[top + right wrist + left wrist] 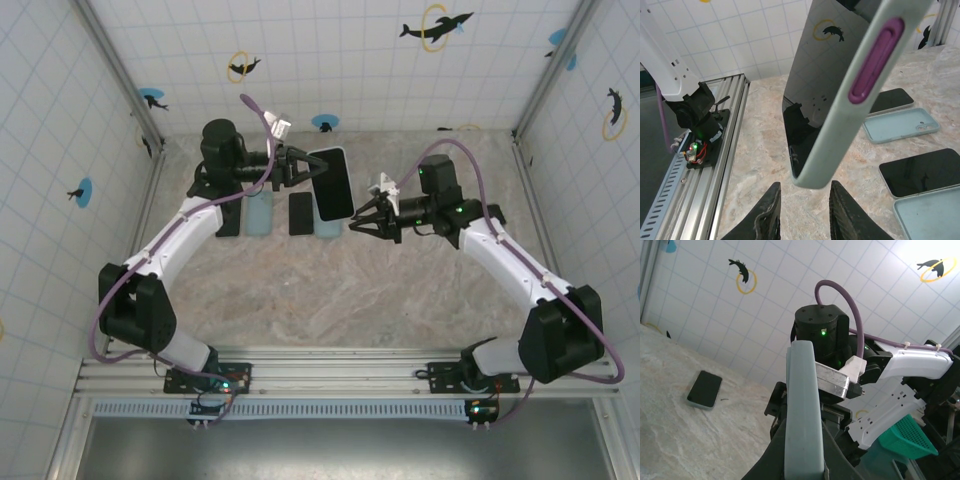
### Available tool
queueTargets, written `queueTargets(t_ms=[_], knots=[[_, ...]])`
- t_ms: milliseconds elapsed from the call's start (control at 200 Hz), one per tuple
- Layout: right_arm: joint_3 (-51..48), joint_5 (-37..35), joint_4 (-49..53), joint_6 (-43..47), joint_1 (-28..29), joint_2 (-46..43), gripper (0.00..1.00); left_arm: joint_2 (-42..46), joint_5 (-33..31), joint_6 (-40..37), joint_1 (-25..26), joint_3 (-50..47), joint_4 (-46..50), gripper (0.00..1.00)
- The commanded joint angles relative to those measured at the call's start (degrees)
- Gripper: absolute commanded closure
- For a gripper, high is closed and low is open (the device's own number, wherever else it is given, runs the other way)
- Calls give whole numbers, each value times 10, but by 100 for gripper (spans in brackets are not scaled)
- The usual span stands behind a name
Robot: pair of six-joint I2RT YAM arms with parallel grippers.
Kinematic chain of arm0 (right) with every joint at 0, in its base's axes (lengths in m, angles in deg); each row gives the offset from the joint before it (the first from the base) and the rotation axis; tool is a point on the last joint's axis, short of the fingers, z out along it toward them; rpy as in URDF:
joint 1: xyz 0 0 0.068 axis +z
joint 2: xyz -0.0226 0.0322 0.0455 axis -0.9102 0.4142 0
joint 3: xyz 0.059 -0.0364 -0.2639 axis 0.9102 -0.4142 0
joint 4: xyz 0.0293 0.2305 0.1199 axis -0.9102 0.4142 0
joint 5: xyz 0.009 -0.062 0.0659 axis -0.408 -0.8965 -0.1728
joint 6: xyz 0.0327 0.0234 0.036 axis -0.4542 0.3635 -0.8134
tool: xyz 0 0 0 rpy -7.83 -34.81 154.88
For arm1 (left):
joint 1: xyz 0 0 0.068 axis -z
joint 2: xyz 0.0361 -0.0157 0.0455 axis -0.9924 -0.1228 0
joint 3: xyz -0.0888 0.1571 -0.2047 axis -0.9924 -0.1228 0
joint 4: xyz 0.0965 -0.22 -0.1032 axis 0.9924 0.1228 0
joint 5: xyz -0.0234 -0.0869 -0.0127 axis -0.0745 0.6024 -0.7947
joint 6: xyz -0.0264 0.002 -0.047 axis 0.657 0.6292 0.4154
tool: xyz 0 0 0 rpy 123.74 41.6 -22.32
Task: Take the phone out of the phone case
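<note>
The left arm stretches forward over the table (320,290), elbow bent. The left gripper (306,168) is clenched on the case (802,420) and holds it raised off the table, tilted on edge. The phone (332,183) sits inside the case, its dark screen showing. The right arm reaches in toward the left. The right gripper (804,197) sits just under the case's lower corner, fingers parted either side. Whether they touch it is hard to tell.

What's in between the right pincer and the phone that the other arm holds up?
Nothing. In the right wrist view the lower corner of the cased phone hangs right at the tips of the open right pincer, with just tabletop behind.
</note>
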Motion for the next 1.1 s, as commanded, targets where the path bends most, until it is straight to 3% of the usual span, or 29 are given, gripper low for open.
queueTargets(t_ms=[0, 395, 676, 1091], knots=[[33, 14, -8, -2, 7, 9, 72, 18, 15, 5, 3, -6, -39, 100], [53, 23, 21, 20, 13, 25, 78, 18, 19, 36, 4, -11, -74, 100], [88, -10, 101, 89, 22, 41, 84, 20, 31, 53, 5, -12, -78, 100], [105, -76, 121, 131, 26, 39, 90, 22, 59, 75, 20, -16, -71, 100]])
